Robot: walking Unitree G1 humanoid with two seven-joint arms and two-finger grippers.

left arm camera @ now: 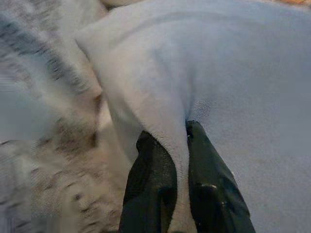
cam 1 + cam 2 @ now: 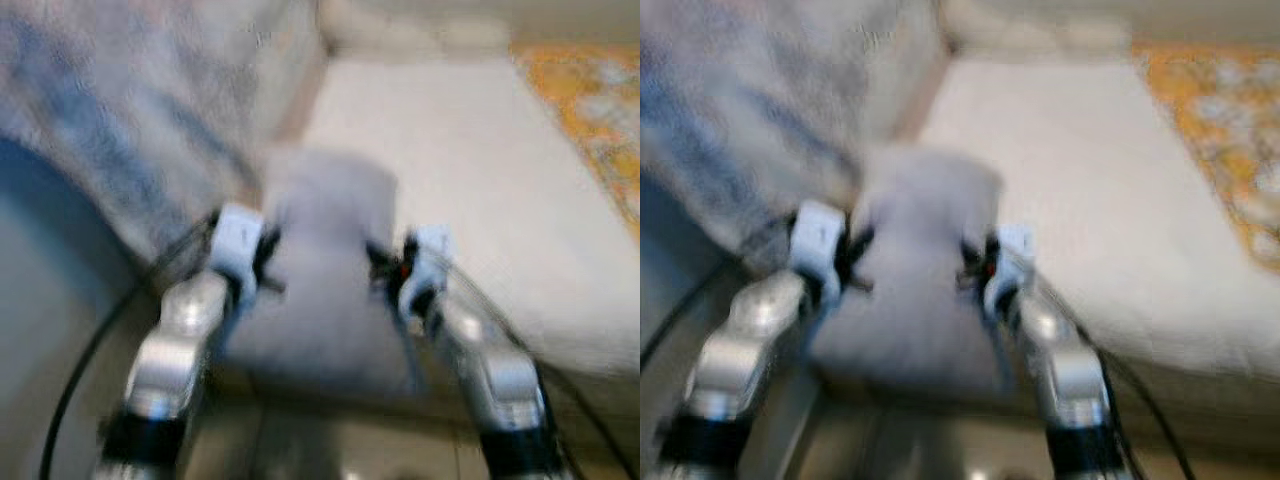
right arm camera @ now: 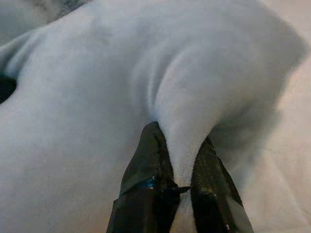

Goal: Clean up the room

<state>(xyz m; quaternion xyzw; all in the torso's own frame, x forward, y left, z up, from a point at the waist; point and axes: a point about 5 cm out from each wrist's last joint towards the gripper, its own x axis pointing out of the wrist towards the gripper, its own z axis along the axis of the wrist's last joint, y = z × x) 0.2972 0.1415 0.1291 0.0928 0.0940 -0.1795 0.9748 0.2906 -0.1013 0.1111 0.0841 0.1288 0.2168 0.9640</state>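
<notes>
Both end effectors, left (image 1: 181, 160) and right (image 3: 182, 167), pinch opposite edges of the grey pillow (image 2: 325, 280) above the bed's edge (image 2: 480, 200).

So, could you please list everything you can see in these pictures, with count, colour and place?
Pillow: one, pale grey, held up between the two grippers in front of the bed, pinched at each side.
Bed: one, cream-white cover, ahead and to the right of the pillow.
Blanket: one, mottled grey and blue, heaped to the left; too blurred to tell more.
Patterned cloth: one, orange and yellow, at the far right edge of the bed.
Cables: black, running down beside each arm; count unclear.
Left gripper: black fingers shut on a fold of the pillow.
Right gripper: black fingers shut on another fold of the pillow.
</notes>
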